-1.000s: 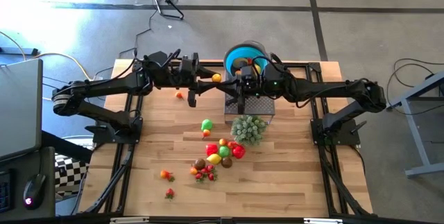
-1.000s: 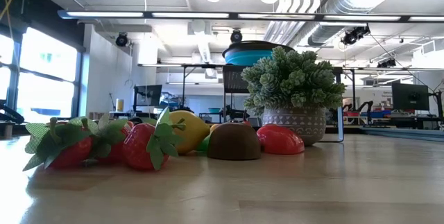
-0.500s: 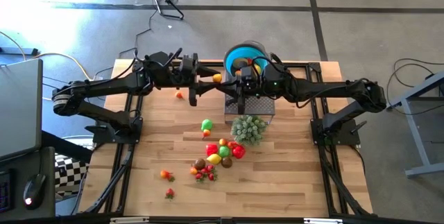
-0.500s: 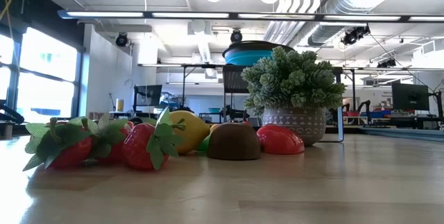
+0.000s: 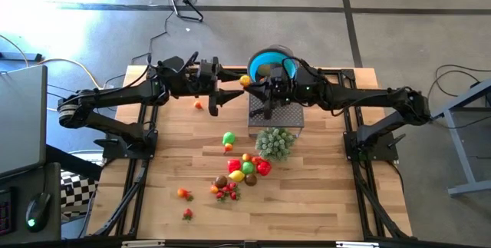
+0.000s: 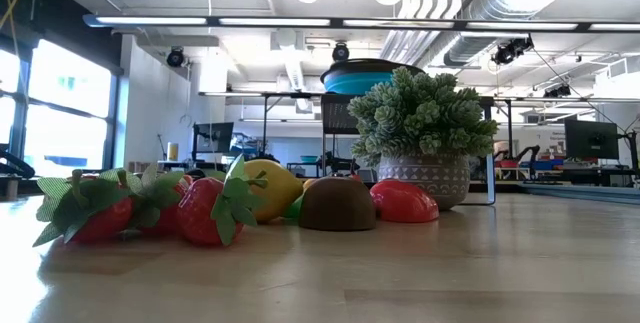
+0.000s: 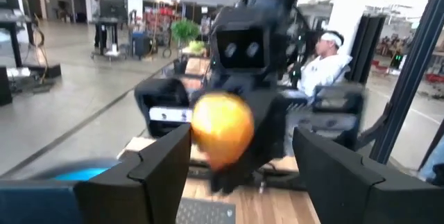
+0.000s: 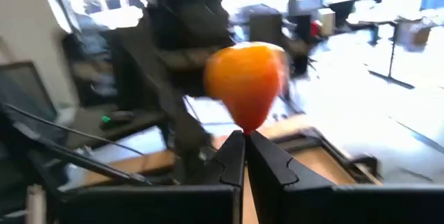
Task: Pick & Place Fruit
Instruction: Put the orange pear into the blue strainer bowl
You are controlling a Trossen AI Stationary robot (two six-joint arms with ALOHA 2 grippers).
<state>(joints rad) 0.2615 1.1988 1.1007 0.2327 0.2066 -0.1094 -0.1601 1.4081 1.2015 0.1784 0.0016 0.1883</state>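
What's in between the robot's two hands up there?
A small orange fruit, between the left hand and right hand; the high view shows it.

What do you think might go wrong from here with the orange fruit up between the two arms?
1. The shut right gripper seems to pinch the orange fruit only by its narrow end, at the very fingertips. It may slip and fall beside the blue bowl.
2. The open left gripper has a finger on either side of the fruit. Pulling back askew might knock it loose.
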